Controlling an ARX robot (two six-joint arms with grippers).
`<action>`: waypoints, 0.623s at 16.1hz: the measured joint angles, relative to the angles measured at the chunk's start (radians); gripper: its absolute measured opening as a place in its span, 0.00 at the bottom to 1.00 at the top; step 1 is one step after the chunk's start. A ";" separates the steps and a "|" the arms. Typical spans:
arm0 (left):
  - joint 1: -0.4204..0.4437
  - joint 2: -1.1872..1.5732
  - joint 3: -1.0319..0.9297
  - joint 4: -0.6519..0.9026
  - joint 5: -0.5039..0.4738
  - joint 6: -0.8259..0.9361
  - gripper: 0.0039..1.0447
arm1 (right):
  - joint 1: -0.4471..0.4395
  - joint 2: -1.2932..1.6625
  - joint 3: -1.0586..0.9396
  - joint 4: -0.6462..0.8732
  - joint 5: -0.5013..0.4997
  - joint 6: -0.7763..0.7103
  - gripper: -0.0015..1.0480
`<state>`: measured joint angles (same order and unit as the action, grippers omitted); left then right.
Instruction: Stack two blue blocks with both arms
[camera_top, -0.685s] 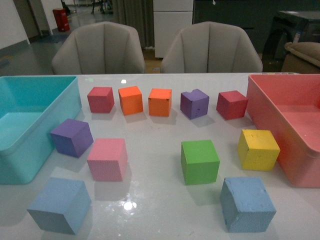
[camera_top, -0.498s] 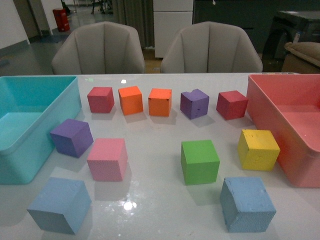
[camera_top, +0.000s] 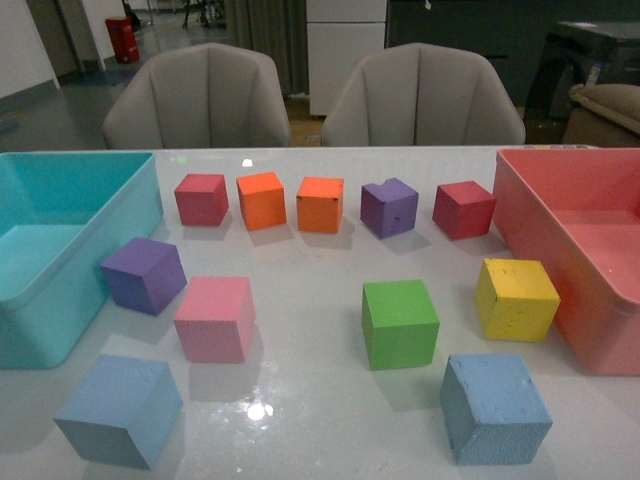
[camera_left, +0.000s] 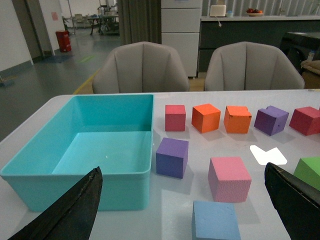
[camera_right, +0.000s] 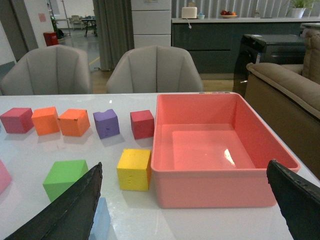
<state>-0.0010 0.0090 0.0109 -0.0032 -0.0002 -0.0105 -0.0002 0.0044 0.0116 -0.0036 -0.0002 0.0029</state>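
Note:
Two pale blue blocks lie apart at the table's near edge in the front view: one at the near left (camera_top: 120, 410), one at the near right (camera_top: 494, 407). No arm shows in the front view. In the left wrist view the left gripper (camera_left: 185, 210) is open above the table, and the left blue block (camera_left: 216, 221) lies between its black fingertips (camera_left: 75, 212). In the right wrist view the right gripper (camera_right: 187, 207) is open in front of the pink bin. Only a sliver of the right blue block (camera_right: 101, 220) shows beside one fingertip (camera_right: 70, 212).
A teal bin (camera_top: 100, 262) stands at the left and a pink bin (camera_top: 560, 260) at the right. Red, orange, purple, pink (camera_top: 214, 318), green (camera_top: 400, 323) and yellow (camera_top: 516, 298) blocks lie between them. Two chairs stand behind the table.

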 joint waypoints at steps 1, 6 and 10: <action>0.000 0.000 0.000 0.000 0.000 0.000 0.94 | 0.000 0.000 0.000 0.000 0.000 0.000 0.94; 0.000 0.000 0.000 0.000 0.000 0.000 0.94 | 0.000 0.000 0.000 0.000 0.000 0.000 0.94; 0.000 0.000 0.000 0.000 0.000 0.000 0.94 | 0.000 0.000 0.000 0.000 0.000 0.000 0.94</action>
<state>-0.0010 0.0090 0.0109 -0.0032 -0.0002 -0.0105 -0.0002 0.0044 0.0116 -0.0032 0.0002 0.0029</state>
